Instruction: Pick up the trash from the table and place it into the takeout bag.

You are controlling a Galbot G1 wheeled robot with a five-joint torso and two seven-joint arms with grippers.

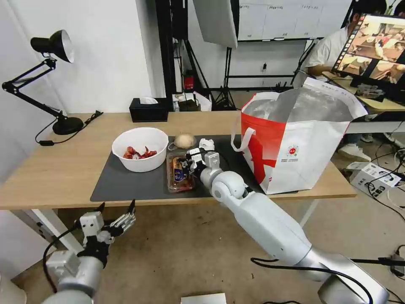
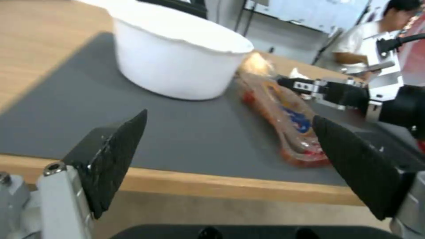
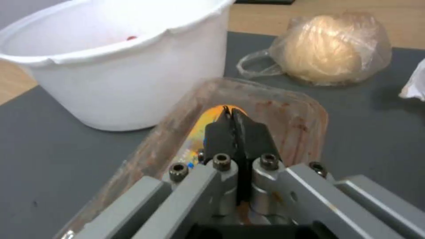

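The white bowl (image 1: 140,148) (image 2: 177,56) (image 3: 115,66) with red scraps stands on the dark mat (image 1: 126,181) of the table (image 1: 63,169). Right of it lies the clear tray (image 1: 179,177) (image 2: 283,113) (image 3: 283,116) with leftovers. My right gripper (image 1: 188,160) (image 3: 229,114) reaches over it and is shut, holding nothing. Behind the tray are the beige lump in plastic (image 1: 184,140) (image 3: 327,49) and a crumpled tissue (image 1: 206,144) (image 3: 416,86). The takeout bag (image 1: 295,139) stands open at the right end. My left gripper (image 1: 117,207) (image 2: 230,116) hangs open in front of the table's front edge.
A black tissue box (image 1: 148,109) sits at the table's back edge and a black desk lamp (image 1: 67,125) at its far left. A desk with a monitor (image 1: 375,46) stands behind the bag. Cables and a box (image 1: 373,177) lie on the floor to the right.
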